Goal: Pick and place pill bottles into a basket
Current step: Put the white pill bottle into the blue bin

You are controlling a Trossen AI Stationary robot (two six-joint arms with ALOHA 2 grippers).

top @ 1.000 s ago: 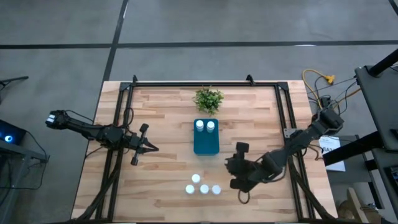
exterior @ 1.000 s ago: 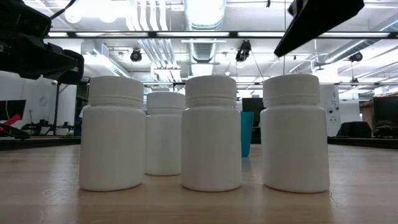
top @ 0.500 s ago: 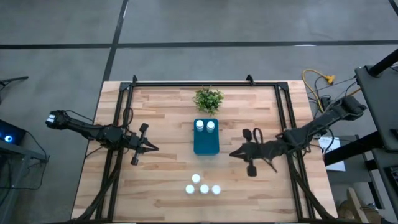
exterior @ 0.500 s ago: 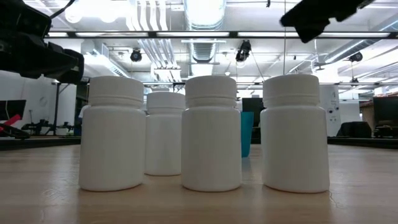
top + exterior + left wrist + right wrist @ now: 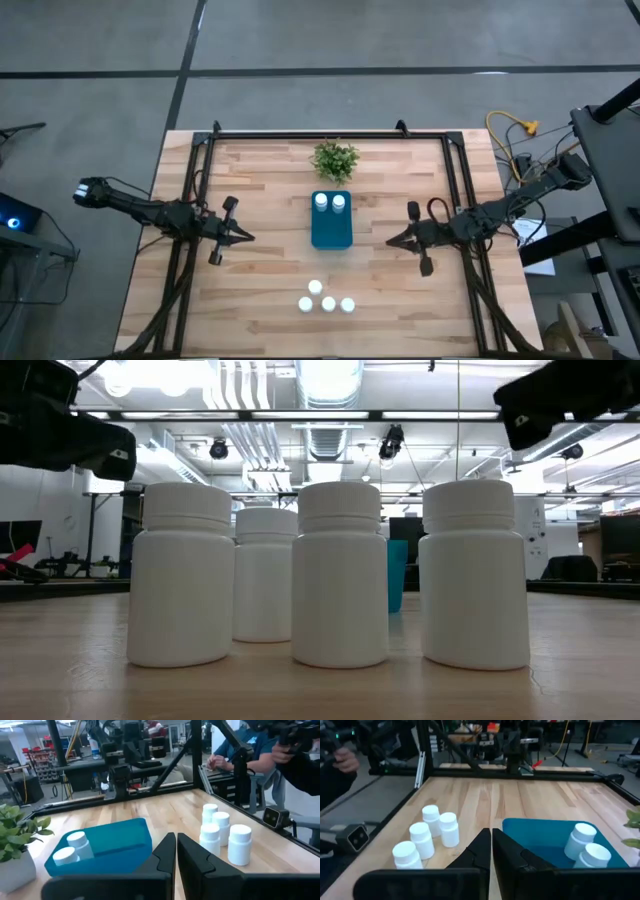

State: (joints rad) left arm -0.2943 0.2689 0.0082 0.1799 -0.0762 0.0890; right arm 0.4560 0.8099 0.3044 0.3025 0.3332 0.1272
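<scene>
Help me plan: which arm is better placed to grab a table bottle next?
Neither clearly: left gripper and right gripper, both shut and empty, flank the basket about equally far from the four bottles.

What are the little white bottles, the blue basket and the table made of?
The pill bottles look like smooth, matte white plastic with ridged caps. The basket looks like plastic too: one even teal colour, thin walls, rounded corners and a slight shine. The table top looks like pale wood, since it shows planks and grain lines, with dark metal rails around it.
</scene>
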